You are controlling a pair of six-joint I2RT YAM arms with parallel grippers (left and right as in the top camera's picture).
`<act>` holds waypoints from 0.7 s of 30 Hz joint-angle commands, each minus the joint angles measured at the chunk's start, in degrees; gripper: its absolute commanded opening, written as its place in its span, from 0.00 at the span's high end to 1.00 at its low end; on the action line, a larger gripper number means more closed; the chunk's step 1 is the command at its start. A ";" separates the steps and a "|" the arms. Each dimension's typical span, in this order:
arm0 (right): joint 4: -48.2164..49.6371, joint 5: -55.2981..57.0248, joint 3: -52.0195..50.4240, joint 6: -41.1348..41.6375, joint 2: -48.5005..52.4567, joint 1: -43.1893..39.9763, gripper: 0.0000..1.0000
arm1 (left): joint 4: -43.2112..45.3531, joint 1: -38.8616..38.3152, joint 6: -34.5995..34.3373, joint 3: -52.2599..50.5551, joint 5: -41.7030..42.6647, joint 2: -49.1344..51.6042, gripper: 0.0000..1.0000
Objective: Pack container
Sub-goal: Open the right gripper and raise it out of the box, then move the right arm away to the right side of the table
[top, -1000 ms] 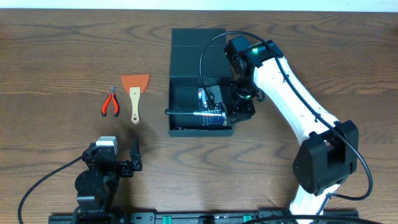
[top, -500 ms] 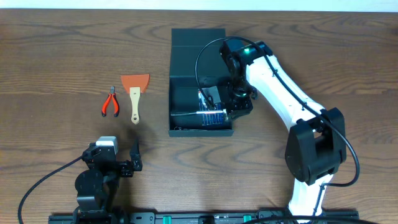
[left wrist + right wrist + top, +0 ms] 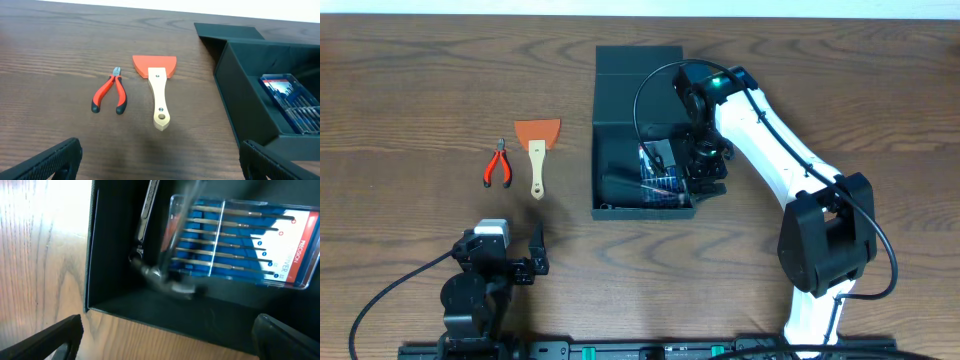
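The dark teal container stands open at mid-table, its flap lid lying at the far side. It also shows in the left wrist view. Inside lie a blue precision screwdriver set, a chrome tool and a hammer, which is blurred. My right gripper is open and empty over the box's right wall; in its wrist view its fingers straddle the box edge. My left gripper is open and empty near the front edge.
Red-handled pliers and an orange scraper with a wooden handle lie on the wooden table left of the container. They also show in the left wrist view, pliers and scraper.
The hammer, held level across the box by my right gripper before, has dropped into the container. The right gripper has opened and shifted slightly left. The left arm has not moved.
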 commanded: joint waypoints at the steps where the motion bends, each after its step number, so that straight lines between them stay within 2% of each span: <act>1: 0.42 -1.33 0.09 2.25 0.61 -0.11 0.01 | -0.02 0.35 -0.07 -1.16 -0.31 -0.26 0.01; 9: 0.96 -1.36 4.13 15.08 -2.27 -0.11 0.01 | -0.02 0.35 -0.07 -1.16 -0.31 -0.26 0.02; 21: -0.68 -1.36 6.91 39.21 -13.99 -0.15 0.01 | -0.02 0.35 -0.07 -1.16 -0.31 -0.26 0.01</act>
